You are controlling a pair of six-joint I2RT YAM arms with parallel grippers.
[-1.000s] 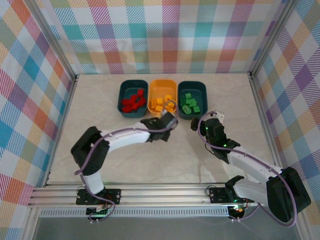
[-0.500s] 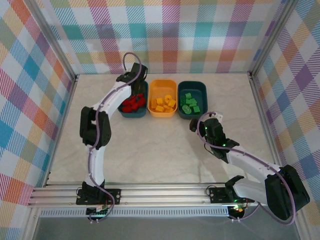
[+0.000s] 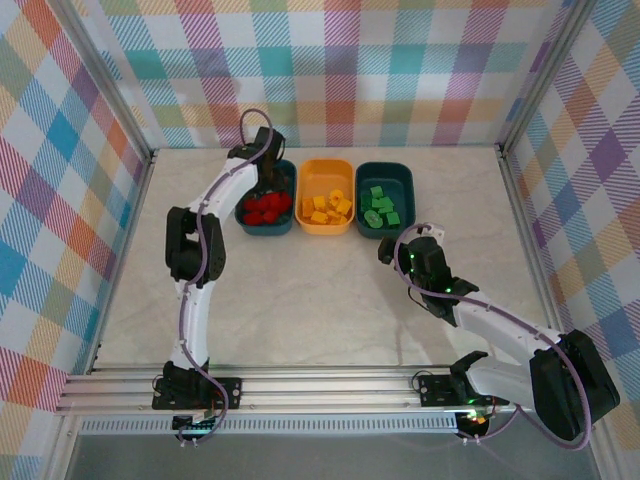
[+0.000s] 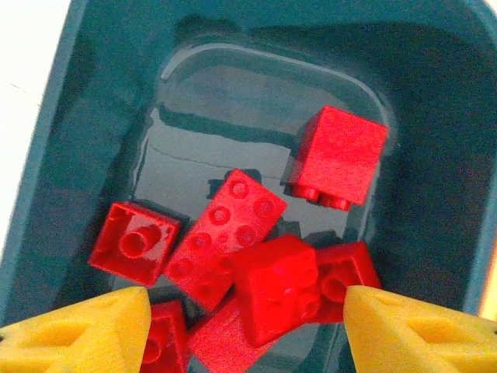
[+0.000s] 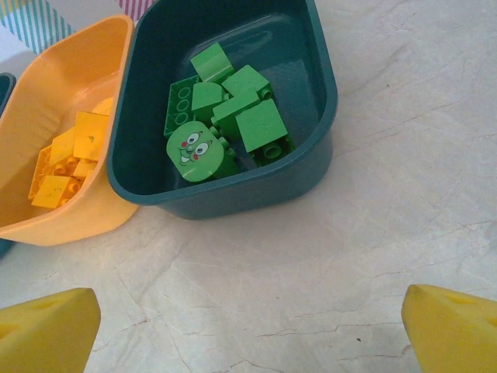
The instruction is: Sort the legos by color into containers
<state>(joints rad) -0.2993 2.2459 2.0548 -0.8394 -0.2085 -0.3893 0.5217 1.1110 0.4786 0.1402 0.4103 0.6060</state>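
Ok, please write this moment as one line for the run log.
left gripper: open over red legos in left teal tub | right gripper: open, empty, above table near right teal tub with green legos

Red legos [image 4: 233, 225] lie in a dark teal tub [image 4: 435, 93], yellow legos [image 5: 78, 136] an orange-yellow tub [image 5: 54, 70], green legos [image 5: 260, 124] a second teal tub [image 5: 311, 85]. One green piece [image 5: 198, 151] bears a white-eyed smiling face. The table [image 3: 320, 300] is cream, faintly marbled; the walls [image 3: 400, 70] are pastel plaid.

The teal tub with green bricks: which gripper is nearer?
Right. The right gripper hovers in front of the green-brick tub; the left gripper is over the red-brick tub, at the row's other end.
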